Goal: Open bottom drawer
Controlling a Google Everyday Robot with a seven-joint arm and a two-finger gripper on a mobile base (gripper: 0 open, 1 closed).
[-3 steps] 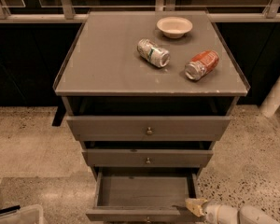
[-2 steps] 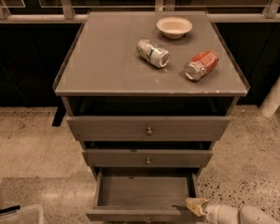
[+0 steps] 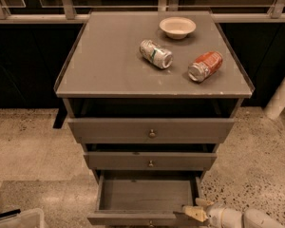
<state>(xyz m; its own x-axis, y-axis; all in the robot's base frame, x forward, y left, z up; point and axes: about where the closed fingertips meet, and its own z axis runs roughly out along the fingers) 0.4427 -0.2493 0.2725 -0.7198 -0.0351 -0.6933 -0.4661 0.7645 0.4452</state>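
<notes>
The bottom drawer (image 3: 145,194) is the lowest of three grey drawers and stands pulled out, its plain grey inside showing. Its front lies at the bottom edge of the view with a small knob (image 3: 150,223) barely showing. My gripper (image 3: 197,211) reaches in from the lower right and sits at the drawer's front right corner, on its front edge. The white arm runs off to the bottom right.
The middle drawer (image 3: 150,161) and top drawer (image 3: 152,129) are above, each a little out. On the cabinet top (image 3: 109,65) lie a silver-green can (image 3: 156,54), a red can (image 3: 205,66) and a white bowl (image 3: 177,27). A white post (image 3: 280,99) stands right; a pale bin (image 3: 19,220) lower left.
</notes>
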